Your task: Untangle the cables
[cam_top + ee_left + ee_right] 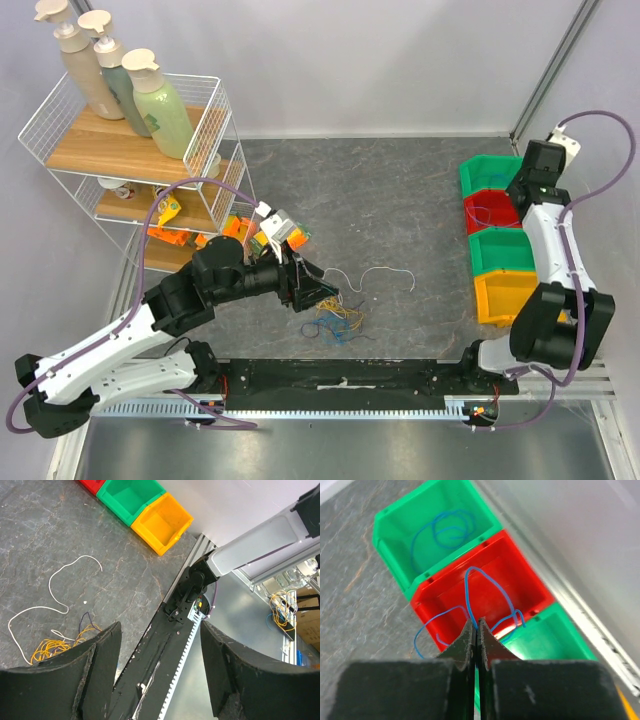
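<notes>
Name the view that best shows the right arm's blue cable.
Right wrist: the blue cable loops clearly from the shut jaws over the red bin. In top external it is faint; left wrist misses it.

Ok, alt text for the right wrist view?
The right gripper is shut on a thin blue cable that loops over the red bin. A second blue cable lies coiled in the green bin beyond.

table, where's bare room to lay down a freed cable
Widest bare patch: far middle of the table, between rack, bins and white cable. A smaller one lies between that cable and the yellow bin. Crowded: the tangle by the left gripper, and the bins, where the right gripper holds a blue cable.
</notes>
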Motion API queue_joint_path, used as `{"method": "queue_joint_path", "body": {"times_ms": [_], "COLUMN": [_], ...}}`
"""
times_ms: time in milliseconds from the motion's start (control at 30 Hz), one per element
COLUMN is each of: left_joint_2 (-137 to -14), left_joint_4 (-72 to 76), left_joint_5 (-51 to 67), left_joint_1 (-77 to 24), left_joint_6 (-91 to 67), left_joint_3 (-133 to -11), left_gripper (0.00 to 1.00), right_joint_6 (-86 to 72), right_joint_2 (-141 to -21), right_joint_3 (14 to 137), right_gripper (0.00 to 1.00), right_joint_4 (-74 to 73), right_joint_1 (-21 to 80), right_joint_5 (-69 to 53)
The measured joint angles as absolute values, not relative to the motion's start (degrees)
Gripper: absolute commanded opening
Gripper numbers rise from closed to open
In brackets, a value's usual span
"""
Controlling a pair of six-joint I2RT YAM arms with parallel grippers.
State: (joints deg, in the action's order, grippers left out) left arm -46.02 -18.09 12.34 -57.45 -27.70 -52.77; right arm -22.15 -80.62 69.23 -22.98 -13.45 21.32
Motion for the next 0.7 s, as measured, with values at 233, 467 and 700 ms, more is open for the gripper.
{"method": "queue_joint_path", "body": {"times_ms": [233, 467, 700], "left_joint_2": [-46.68, -46.59, -46.54], "left_joint_4": [-17.89, -17.85, -17.85], "left_joint_5": [12.58, 12.6, 12.67], "left_joint_1": [-57.45, -57.45, -57.45], "left_joint_6": [-27.97, -28.05, -28.05], "left_joint_3": [-52.71, -52.42, -52.42], "left_gripper": [0.71, 0.71, 0.71], "right_joint_6": [-26.0, -26.81, -22.92], "right_joint_2": [-86.17, -89.95, -92.73], "right_joint_3": [61.76, 60.97, 65.89], "right_gripper": [0.0, 0.3, 0.65], "right_joint_4": [-19.57, -19.09, -19.7], "right_joint_1": [-14.06, -16.75, -16.32], "right_joint_5": [10.41, 9.26, 10.41]}}
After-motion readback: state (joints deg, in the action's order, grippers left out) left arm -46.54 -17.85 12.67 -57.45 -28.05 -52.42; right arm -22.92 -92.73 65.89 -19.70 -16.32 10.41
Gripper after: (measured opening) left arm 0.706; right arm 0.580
